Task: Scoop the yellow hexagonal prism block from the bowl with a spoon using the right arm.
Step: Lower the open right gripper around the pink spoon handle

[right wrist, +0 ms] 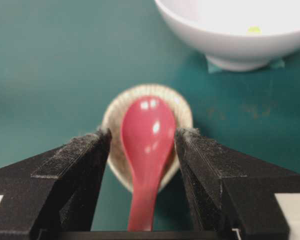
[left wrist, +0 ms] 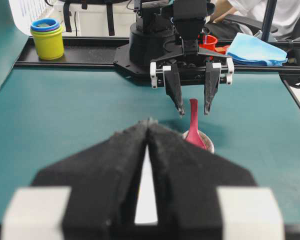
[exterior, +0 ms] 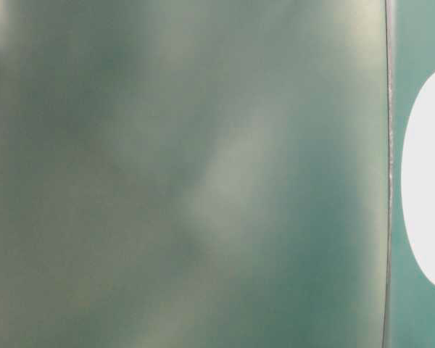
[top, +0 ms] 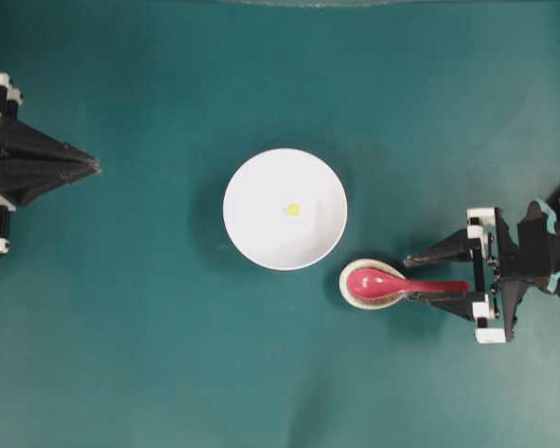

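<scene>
The white bowl [top: 261, 233] sits mid-table with the tiny yellow block [top: 292, 210] inside it. The block also shows in the right wrist view [right wrist: 254, 30], inside the bowl [right wrist: 230, 45]. The pink-red spoon [top: 392, 282] rests with its scoop in a small speckled spoon rest [top: 353, 291], handle pointing right. My right gripper [top: 411, 278] is open, with one finger on each side of the spoon's handle. In the right wrist view the spoon [right wrist: 147, 135] lies between the open fingers. My left gripper [top: 93, 166] is shut and empty at the far left.
In the left wrist view, stacked yellow and blue cups [left wrist: 46, 37], an orange cup [left wrist: 208, 40] and a blue cloth [left wrist: 255, 50] lie beyond the table's far edge. The table-level view is mostly blurred, with the bowl [exterior: 431, 181] at its right edge.
</scene>
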{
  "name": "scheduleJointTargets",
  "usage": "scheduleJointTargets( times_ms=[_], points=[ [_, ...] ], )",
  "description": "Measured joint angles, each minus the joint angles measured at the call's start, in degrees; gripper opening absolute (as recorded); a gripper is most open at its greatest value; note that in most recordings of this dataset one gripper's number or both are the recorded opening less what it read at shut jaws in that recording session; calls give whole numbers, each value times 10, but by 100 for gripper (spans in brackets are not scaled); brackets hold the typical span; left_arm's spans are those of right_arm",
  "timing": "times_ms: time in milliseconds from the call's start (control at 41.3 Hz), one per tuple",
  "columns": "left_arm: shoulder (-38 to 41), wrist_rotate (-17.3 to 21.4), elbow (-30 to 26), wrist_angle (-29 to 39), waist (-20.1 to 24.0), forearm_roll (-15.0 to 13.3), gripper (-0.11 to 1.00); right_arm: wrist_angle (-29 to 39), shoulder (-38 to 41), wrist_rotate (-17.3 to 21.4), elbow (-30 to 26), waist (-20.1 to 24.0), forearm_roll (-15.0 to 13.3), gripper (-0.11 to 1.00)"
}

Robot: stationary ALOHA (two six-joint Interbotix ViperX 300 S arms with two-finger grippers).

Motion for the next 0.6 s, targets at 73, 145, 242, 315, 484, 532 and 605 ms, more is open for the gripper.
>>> scheduleJointTargets(
  times_ms=[73,145,242,315,484,532,605],
  points=[
    [1,0,0,-3,0,1,8,0,11,8,0,6,13,59],
    [0,0,0,-4,0,1,8,0,23,16,0,9,19,59],
    [1,0,-1,-4,0,0,8,0,40,25,-4,11,21,59],
    [0,0,0,-4,0,0,8,0,52,33,-5,14,21,59],
    [0,0,0,-4,0,0,8,-2,63,40,-5,21,22,59],
    [0,0,-1,-4,0,0,8,-2,63,40,-4,24,22,59],
    [0,0,-1,-4,0,0,8,-1,63,40,-1,25,22,59]
  ],
)
